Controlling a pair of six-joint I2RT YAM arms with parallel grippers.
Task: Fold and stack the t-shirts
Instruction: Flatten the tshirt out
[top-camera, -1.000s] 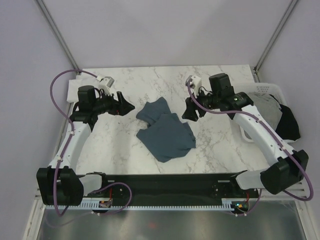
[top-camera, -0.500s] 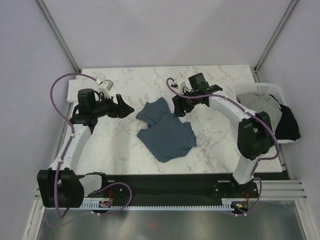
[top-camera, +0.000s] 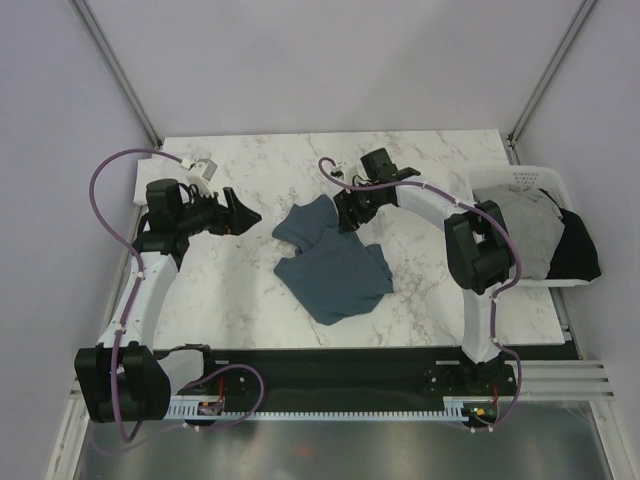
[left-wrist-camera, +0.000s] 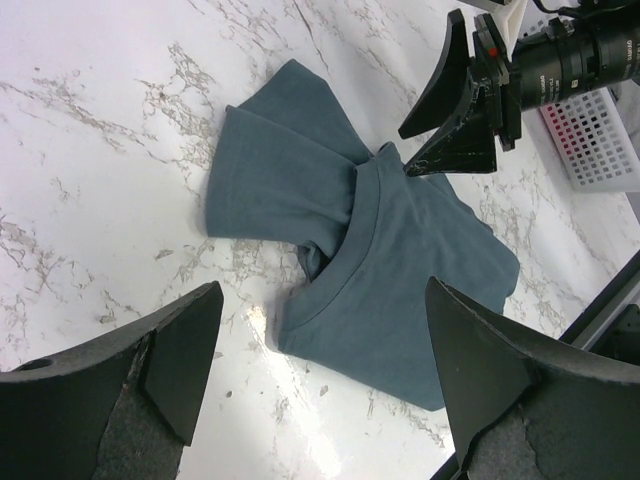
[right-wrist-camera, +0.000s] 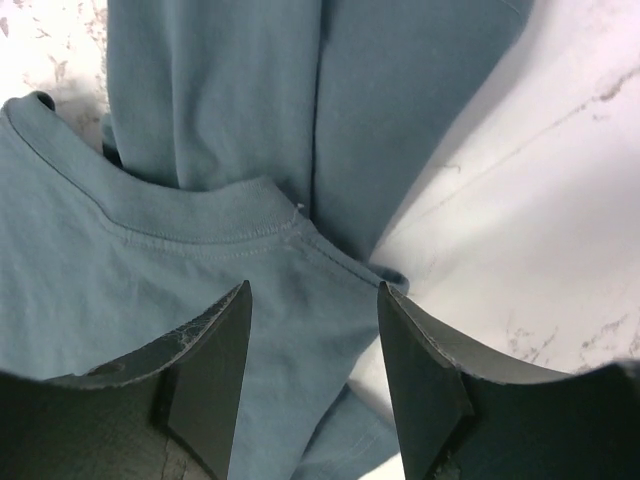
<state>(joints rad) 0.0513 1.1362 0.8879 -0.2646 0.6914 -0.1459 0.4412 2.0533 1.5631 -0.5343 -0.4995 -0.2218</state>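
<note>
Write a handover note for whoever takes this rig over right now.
Left gripper: open, empty, hovering left of the slate-blue t-shirt.
Right gripper: open, empty, over that shirt's hem.
The shirt lies rumpled mid-table, not neatly folded.
In the basket at right: light grey t-shirt, black t-shirt.
Done: no stack yet.
Left: fold this one, then fold and stack the rest.

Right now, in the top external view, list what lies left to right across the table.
Left arm's black pincer → dark slate-blue cloth t-shirt → light grey cloth t-shirt → black cloth t-shirt.
</note>
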